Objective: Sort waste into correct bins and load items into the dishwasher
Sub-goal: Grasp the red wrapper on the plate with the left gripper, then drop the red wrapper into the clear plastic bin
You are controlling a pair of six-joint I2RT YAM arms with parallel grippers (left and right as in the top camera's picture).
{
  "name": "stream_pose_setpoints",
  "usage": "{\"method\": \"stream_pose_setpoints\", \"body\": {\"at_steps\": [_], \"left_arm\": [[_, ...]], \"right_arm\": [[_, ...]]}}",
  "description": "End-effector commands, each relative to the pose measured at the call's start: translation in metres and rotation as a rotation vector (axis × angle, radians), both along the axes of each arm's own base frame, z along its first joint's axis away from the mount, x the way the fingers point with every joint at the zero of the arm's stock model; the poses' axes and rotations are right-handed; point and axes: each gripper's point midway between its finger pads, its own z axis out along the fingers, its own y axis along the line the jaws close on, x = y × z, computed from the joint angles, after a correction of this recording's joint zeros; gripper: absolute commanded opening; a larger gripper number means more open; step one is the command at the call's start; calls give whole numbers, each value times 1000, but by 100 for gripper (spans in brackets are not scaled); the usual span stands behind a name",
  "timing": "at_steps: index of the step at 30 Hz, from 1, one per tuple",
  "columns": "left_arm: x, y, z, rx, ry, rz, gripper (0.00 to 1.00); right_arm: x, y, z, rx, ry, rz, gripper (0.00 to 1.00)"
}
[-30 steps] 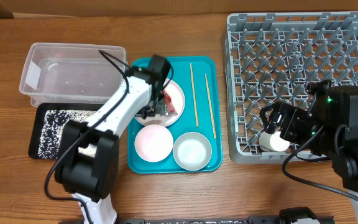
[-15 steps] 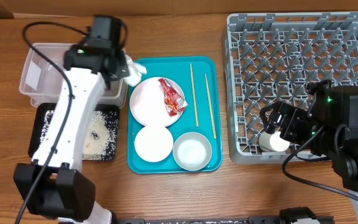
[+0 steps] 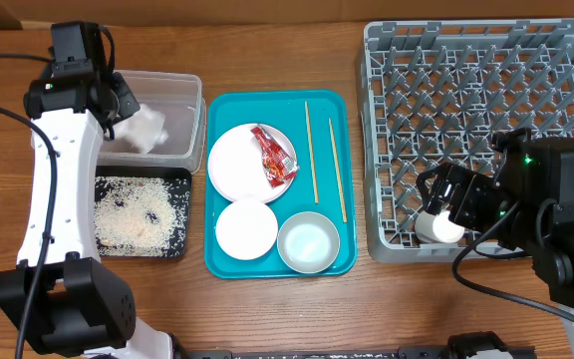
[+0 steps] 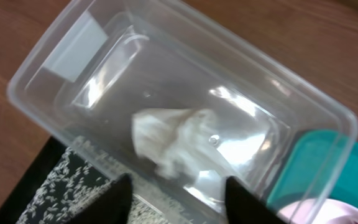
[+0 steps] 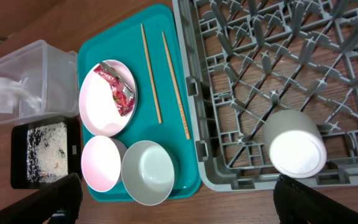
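1. Paper sorted: the napkin (image 4: pixel 173 140) lies in the clear tub (image 3: pixel 172 85), below my left gripper (image 4: pixel 179 186), whose fingers are still opening and hold nothing.
2. Rice sorted: the grains (image 3: pixel 138 214) are spread across the black tray (image 3: pixel 182 249) beside the tub.
3. One piece of waste remains: the foil wrapper (image 3: pixel 272 157) sits on the plate (image 3: pixel 232 165), on the teal tray (image 3: pixel 232 110).
4. Loading has barely begun (one item of six, by my count): the cup (image 5: pixel 294 144) rests in the rack (image 3: pixel 466 30) near its front edge, close to my right gripper (image 5: pixel 178 186), which is spread wide and empty.
5. Left to load: the plate, two bowls (image 3: pixel 246 228) (image 3: pixel 308 242) and two chopsticks (image 3: pixel 310 150), all on the teal tray.
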Motion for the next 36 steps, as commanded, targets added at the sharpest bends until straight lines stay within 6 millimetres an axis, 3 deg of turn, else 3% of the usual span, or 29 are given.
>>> {"method": "stream_pose_setpoints", "body": {"at_steps": [1,5,8,11,14,18,21,22,24,28,32,36], "left_arm": [[11,-52,-2,-67,2,-246,61],[5,-123,-7,-141,34,-459,59],[-10,-175,-19,-139,89,-576,61],[-25,-213,-46,-140,141,-565,63],[-35,-245,-87,-170,176,-517,66],[-36,-275,-141,-196,224,-518,72],[-36,-285,-172,-224,272,-529,71],[-39,-288,-190,-240,310,-528,61],[-42,-285,-201,-243,339,-517,49],[-42,-282,-194,-242,336,-514,5],[-36,-284,-159,-243,278,-537,4],[-24,-265,-96,-186,168,-511,4]], "right_arm": [[1,-1,5,-1,-21,2,100],[1,-1,5,-1,-21,2,100],[1,-1,5,-1,-21,2,100],[0,-1,5,-2,-19,2,100],[-1,-1,4,-2,-14,2,100],[-2,-1,3,-3,-9,2,100],[-3,-1,2,-3,-3,2,100],[-3,-1,2,-4,1,2,100],[-4,-1,1,-4,4,2,100],[-4,-1,1,-5,4,1,100],[-4,-3,1,-14,3,-5,100],[-4,-3,1,-14,3,-5,100]]}}
